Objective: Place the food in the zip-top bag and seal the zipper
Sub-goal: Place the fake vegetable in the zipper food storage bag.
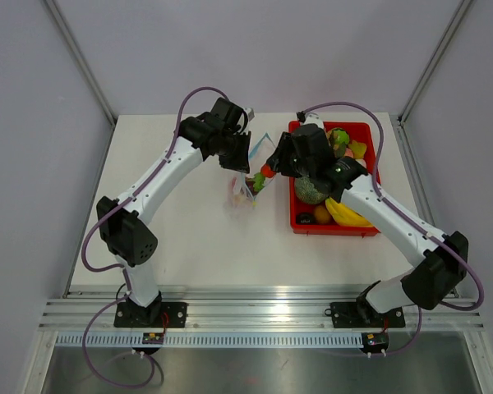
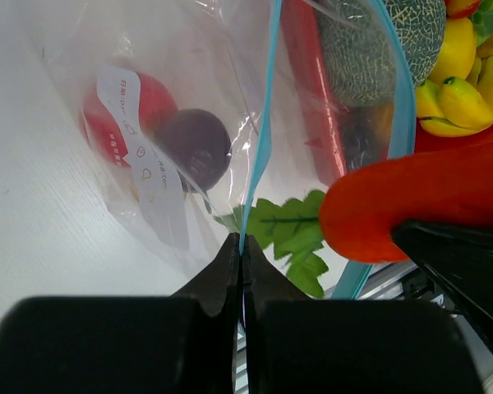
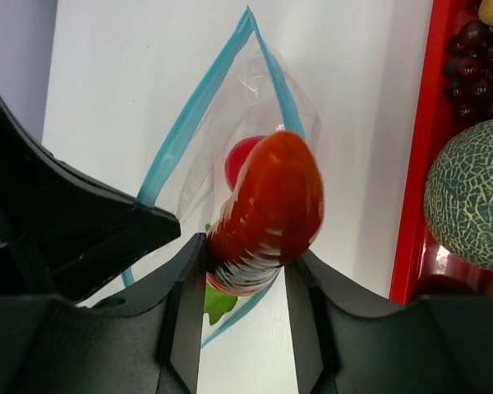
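my left claw [image 2: 240,246] is pinched tight on the zipper [image 2: 264,139], holding the bag [image 2: 189,66] open just left of the tray [image 1: 296,223]. right claw [image 3: 245,263] grips the carrot [image 3: 271,205] at the mouth; its leaves [image 2: 289,234] could snag the strip and yank it loose.

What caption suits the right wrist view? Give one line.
Right gripper holds the carrot at the open zip-top bag, red fruit inside.

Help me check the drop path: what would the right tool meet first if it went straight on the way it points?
The carrot held in the right tool leads, and would enter the open mouth of the bag, probably touching the red fruit inside first; depth is unclear.
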